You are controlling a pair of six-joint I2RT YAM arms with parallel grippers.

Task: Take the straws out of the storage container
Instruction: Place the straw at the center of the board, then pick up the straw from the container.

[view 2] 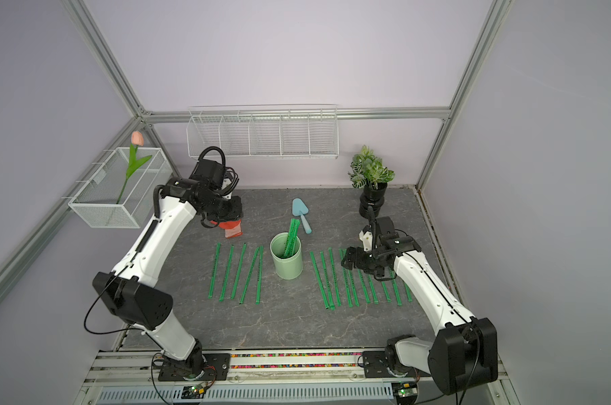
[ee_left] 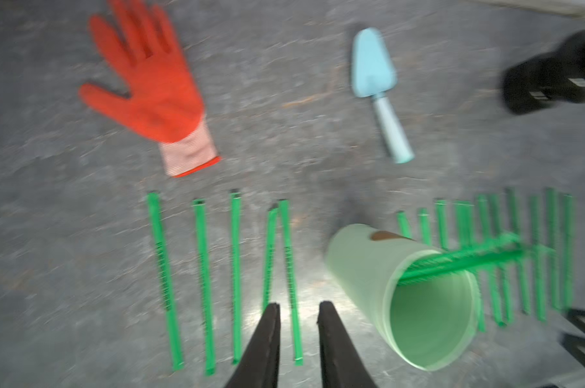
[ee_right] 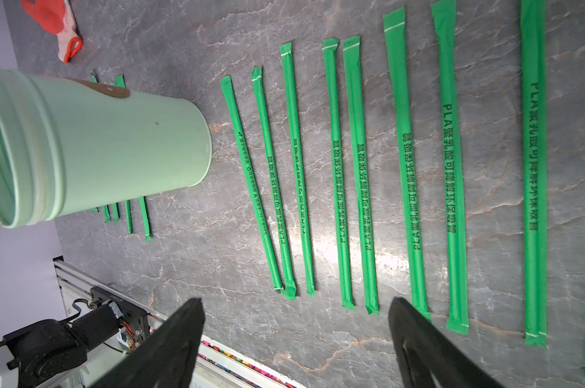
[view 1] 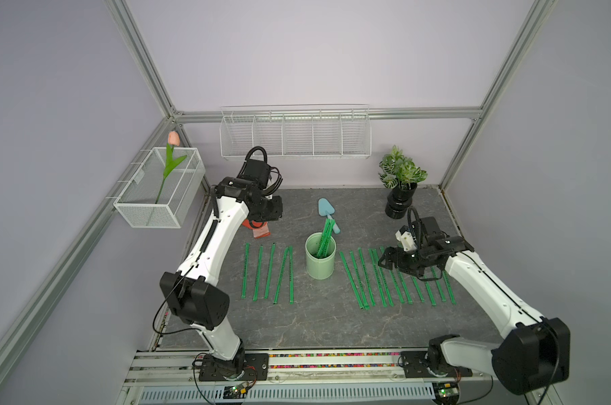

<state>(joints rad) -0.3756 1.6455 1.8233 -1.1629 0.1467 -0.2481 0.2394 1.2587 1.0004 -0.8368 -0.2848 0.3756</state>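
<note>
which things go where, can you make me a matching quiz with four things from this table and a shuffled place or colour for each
Things:
1 glove
2 trowel
3 storage container
4 tulip

Place or colour:
a in the mesh basket
b upright between two rows of straws
c orange-red, lying flat
d pale blue, just behind the storage container

Pairs: 1-c, 2-d, 3-b, 4-a

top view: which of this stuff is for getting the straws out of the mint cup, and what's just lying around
For the job:
storage container
straws inside it
laid-out straws

Just lying about:
red glove
blue trowel
potted plant
tulip
mesh basket
wire rack
</note>
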